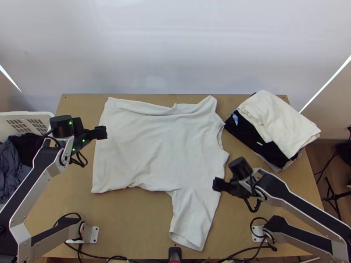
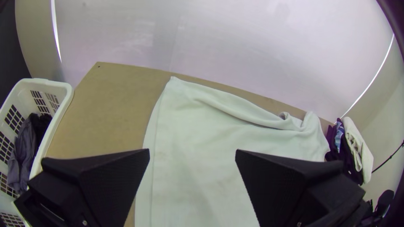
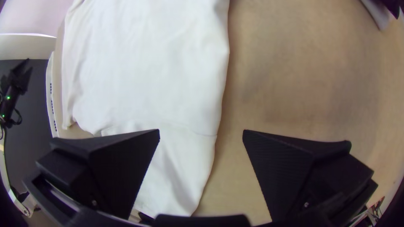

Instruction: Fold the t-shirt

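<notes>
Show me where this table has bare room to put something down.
Bare table lies between the white shirt, its sleeve and the left arm's base. A narrower bare patch separates the sleeve from the right arm's base. Crowded: the far right corner, under the folded stack.

No text, number or sign is legible. Beyond the right gripper (image 1: 216, 184), apart from it, the black cloth (image 1: 244, 132) in the stack bears a small white mark (image 1: 259, 143), too small to read.
</notes>
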Controlling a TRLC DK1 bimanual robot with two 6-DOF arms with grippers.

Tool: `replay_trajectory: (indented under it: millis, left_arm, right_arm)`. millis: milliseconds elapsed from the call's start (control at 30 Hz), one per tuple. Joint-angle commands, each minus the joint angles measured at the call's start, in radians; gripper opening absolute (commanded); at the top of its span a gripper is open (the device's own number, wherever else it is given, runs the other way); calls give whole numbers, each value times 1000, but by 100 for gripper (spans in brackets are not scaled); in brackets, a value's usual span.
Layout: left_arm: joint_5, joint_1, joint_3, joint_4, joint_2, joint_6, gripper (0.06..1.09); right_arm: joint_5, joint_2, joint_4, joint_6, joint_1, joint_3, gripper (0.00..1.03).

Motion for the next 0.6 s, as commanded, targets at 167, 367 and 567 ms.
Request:
replay_trajectory:
  millis: [167,367,567]
  left_arm:
    - [-43,-24,-24,11,-8,-19,105]
    - [-52,-22,-42,12,-15,-31,105]
    - [-52,-7,-42,12,-31,-34,105]
  right_arm:
    - [-7,-21,13,55,116,-59,85]
    - [-28,66,45,65,155,-54,72]
    - [-27,154,108,44,158,-58,62]
